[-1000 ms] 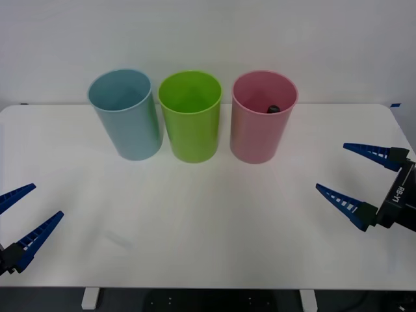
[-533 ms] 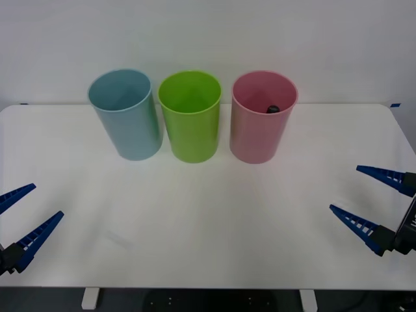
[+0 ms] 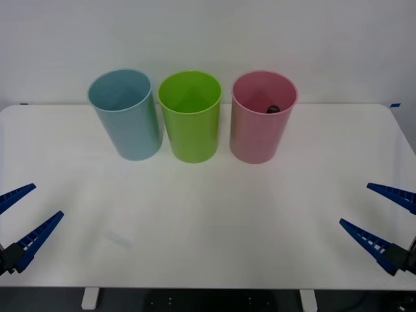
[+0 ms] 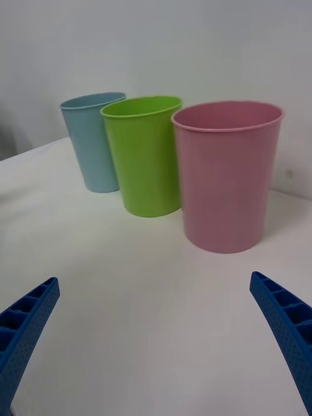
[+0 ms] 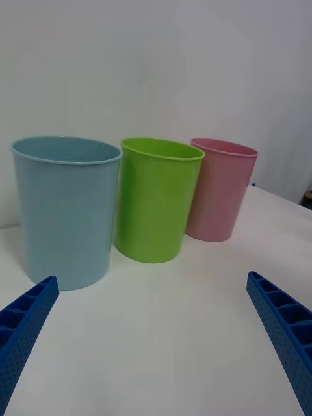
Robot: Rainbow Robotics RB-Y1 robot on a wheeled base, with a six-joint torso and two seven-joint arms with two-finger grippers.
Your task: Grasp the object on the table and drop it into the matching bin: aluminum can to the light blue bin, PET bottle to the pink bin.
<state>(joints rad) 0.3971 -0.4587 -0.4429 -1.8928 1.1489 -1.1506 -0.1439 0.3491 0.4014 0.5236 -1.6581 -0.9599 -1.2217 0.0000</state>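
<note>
A dark cap (image 3: 273, 108) shows inside the pink bin (image 3: 263, 140), at its far wall; the rest of the PET bottle is hidden by the bin. The light blue bin (image 3: 130, 123) stands at the left of the row. My right gripper (image 3: 354, 204) hovers open and holds nothing near the table's front right edge, well away from the pink bin (image 4: 227, 182). At the front left edge my left gripper (image 3: 49, 200) is open too, facing the light blue bin (image 5: 65, 208).
A lime green bin (image 3: 192, 123) stands between the two, close to both. All three stand at the back of the white table (image 3: 208, 221), before a white wall. The broad front half of the tabletop lies between my grippers.
My right gripper has drawn back toward the table's front right corner, staying open. The left gripper and the bins have not moved.
</note>
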